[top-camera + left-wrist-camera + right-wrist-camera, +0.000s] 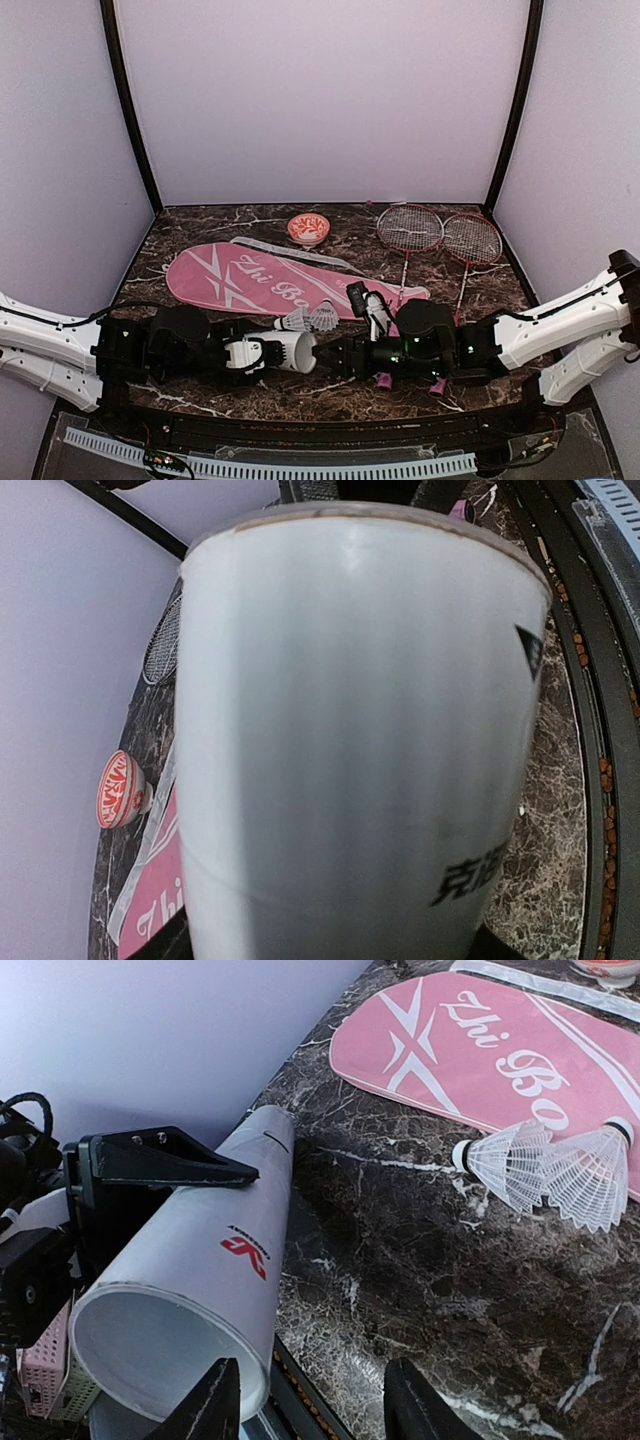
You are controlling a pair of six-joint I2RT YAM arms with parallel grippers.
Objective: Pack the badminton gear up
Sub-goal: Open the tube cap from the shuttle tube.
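My left gripper (262,353) is shut on the long white tube (285,350), held low and nearly level with its open mouth toward the right arm. The tube fills the left wrist view (360,740) and hides the fingers there. My right gripper (338,360) is open and empty, its fingertips (215,1405) just beside the tube's open mouth (160,1350). Two white shuttlecocks (295,320) (323,316) lie side by side at the edge of the pink "Zhi Bo" cover (270,280); both also show in the right wrist view (505,1160) (590,1175). Two red rackets (410,228) (472,238) lie at the back right.
A small red-and-white bowl (308,229) stands behind the cover, and it also shows in the left wrist view (122,790). The rackets' pink handle ends (383,380) (438,385) poke out under the right arm. A black rail (300,425) runs along the table's near edge.
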